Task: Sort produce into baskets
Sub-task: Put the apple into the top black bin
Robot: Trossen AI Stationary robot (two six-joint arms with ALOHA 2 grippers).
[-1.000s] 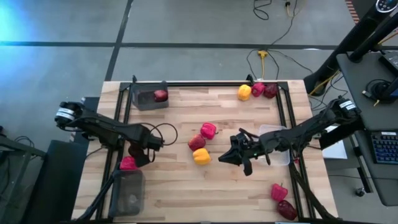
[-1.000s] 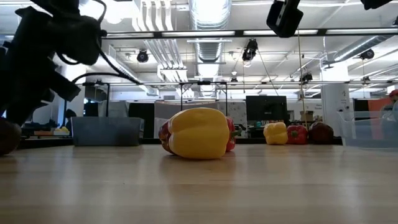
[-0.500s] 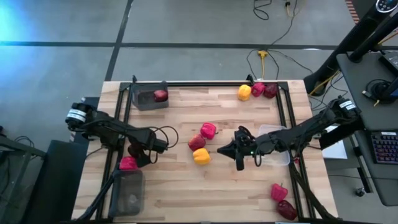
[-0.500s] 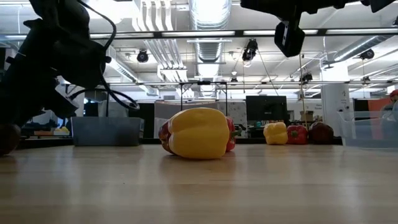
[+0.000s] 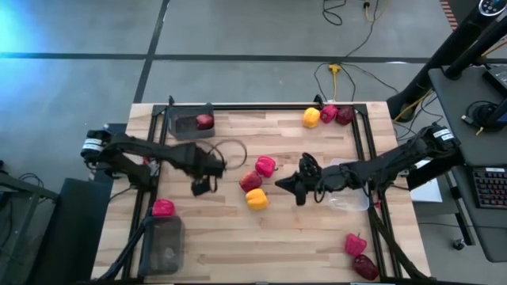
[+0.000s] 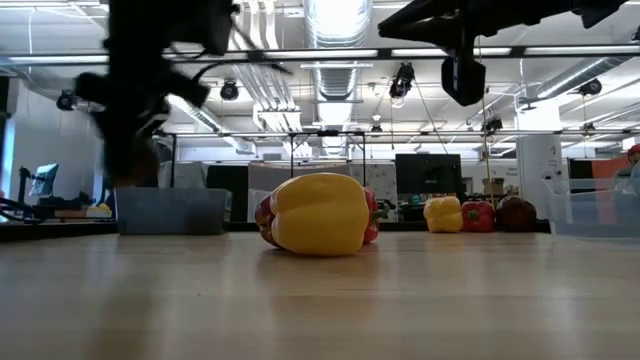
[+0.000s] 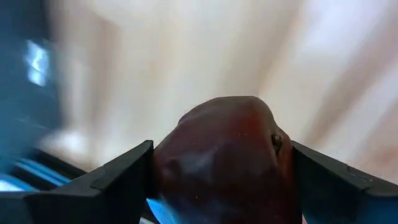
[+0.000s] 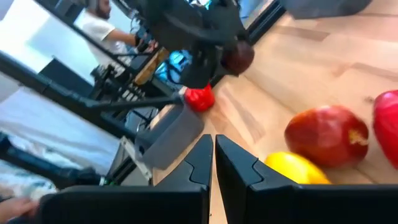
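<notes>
**Aloft: dark red apple clamped in the left gripper above the desk**

Overhead, the left gripper (image 5: 201,187) hangs over the wooden desk (image 5: 230,237), left of centre, its fingers (image 7: 118,180) clamped on either side of a dark red apple (image 7: 224,155). From the right wrist camera the same apple (image 8: 238,57) shows raised clear of the boards beneath the dark arm. The right gripper (image 5: 279,185) reaches in from the other side, its fingers pressed together and holding nothing, just beside the cluster at mid-desk: a red pepper (image 5: 265,165), a red apple (image 5: 251,181) and a yellow pepper (image 5: 257,199) lying close together. A dark bin (image 5: 191,124) at the far left corner holds one dark red piece (image 5: 204,121). A second dark bin (image 5: 164,244) sits at the near left edge, with a red pepper (image 5: 163,208) just outside it. A clear bin (image 5: 348,184) lies partly under the right arm. Three pieces line the far edge: a yellow one (image 5: 311,117), a red one (image 5: 328,114) and a dark red one (image 5: 344,115). Two more red pieces (image 5: 356,244) (image 5: 366,267) rest at the near right corner. A person (image 8: 99,18) shows in the room beyond.
</notes>
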